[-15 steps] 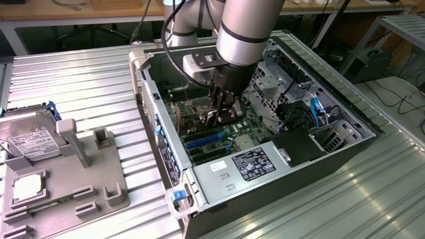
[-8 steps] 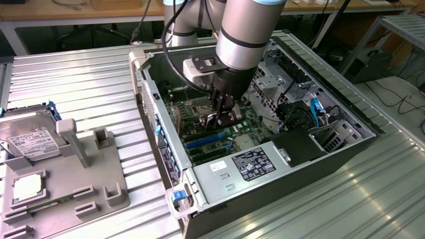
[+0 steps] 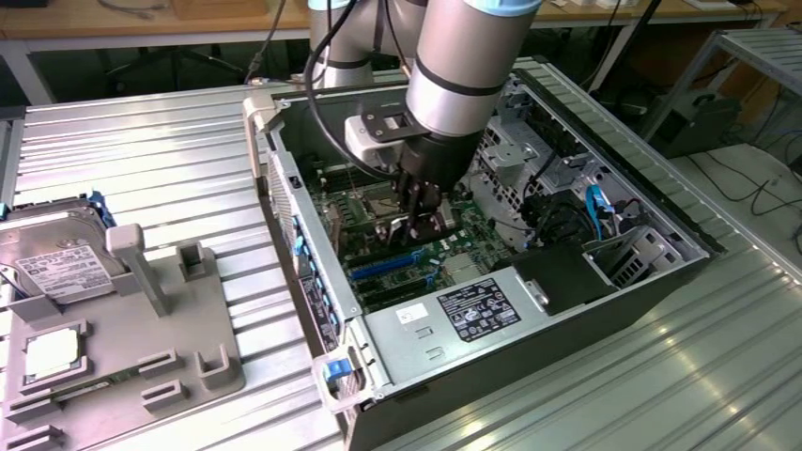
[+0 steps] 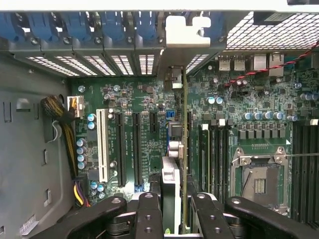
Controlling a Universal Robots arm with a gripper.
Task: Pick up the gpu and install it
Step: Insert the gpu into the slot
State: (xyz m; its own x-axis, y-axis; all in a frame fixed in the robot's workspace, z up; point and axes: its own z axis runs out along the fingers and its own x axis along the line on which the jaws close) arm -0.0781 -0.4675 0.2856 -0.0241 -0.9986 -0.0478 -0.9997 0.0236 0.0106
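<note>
In the wrist view the gpu (image 4: 185,149) is a thin dark slab seen edge-on, held upright above the green motherboard (image 4: 134,99). Its silver end bracket (image 4: 174,74) points toward the case's rear slot openings. My gripper (image 4: 177,206) is shut on the card, with black fingers (image 4: 148,209) on either side of it. The card hangs beside the long black expansion slots (image 4: 136,149) and the white slot (image 4: 103,144). In the exterior view the gripper (image 3: 420,224) is lowered inside the open computer case (image 3: 288,216), just above the board.
The CPU socket (image 4: 259,179) and memory slots (image 4: 214,154) lie to one side of the card, and blue slot clips (image 4: 75,25) line the case's rear. A power supply (image 3: 483,310) fills the near end. A hard drive (image 3: 56,258) rests on a grey fixture (image 3: 126,366) at the exterior view's left.
</note>
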